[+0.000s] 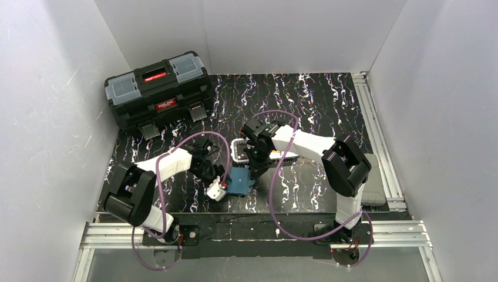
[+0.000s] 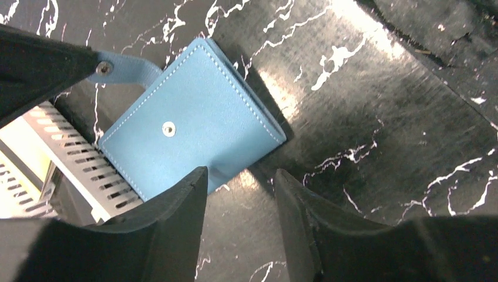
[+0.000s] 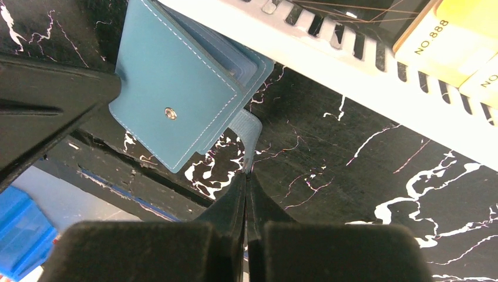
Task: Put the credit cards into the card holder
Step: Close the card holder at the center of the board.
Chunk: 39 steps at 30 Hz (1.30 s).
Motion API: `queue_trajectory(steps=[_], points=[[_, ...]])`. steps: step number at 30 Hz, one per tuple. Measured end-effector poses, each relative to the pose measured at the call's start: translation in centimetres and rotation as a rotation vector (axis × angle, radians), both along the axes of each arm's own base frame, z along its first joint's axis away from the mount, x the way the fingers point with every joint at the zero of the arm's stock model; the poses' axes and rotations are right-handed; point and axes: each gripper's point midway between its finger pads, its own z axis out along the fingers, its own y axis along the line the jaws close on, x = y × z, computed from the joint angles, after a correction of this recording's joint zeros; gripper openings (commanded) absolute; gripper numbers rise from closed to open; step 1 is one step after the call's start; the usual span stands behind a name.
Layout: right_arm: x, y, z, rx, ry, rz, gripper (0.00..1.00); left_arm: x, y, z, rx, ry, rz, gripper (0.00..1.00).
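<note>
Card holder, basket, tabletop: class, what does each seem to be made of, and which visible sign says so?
The card holder is probably leather or imitation leather, matte blue: pale edge stitching, a metal snap. The basket is likely rigid white plastic: smooth moulded slots. The tabletop is glossy black with white marble-like veins and glare; its actual material is unclear.

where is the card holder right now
In the top view, the card holder lies on the black table, left of centre near the front edge, just in front of the white mesh basket.
</note>
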Motion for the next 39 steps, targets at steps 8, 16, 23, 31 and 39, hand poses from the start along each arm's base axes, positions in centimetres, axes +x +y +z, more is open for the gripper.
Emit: queue_trajectory(steps=[8, 16, 23, 31, 39], points=[[0.1, -0.1, 0.0, 0.002, -0.006, 0.016, 0.01, -1.3, -1.1, -0.9, -0.015, 0.059, -0.048, 0.41], [0.0, 0.4, 0.2, 0.034, 0.011, 0.022, 0.01, -1.6, -2.0, -1.0, -0.022, 0.08, -0.08, 0.39], [0.0, 1.6, 0.8, 0.11, 0.035, 0.031, 0.01, -2.3, -2.7, -0.9, -0.023, 0.081, -0.118, 0.37], [0.7, 2.2, 0.4, 0.168, 0.087, 0.015, 0.01, -3.0, -3.3, -1.0, -0.022, 0.063, -0.158, 0.35], [-0.1, 2.6, -1.0, 0.187, 0.167, 0.039, 0.01, -2.9, -3.3, -1.0, -0.032, 0.039, -0.159, 0.34]])
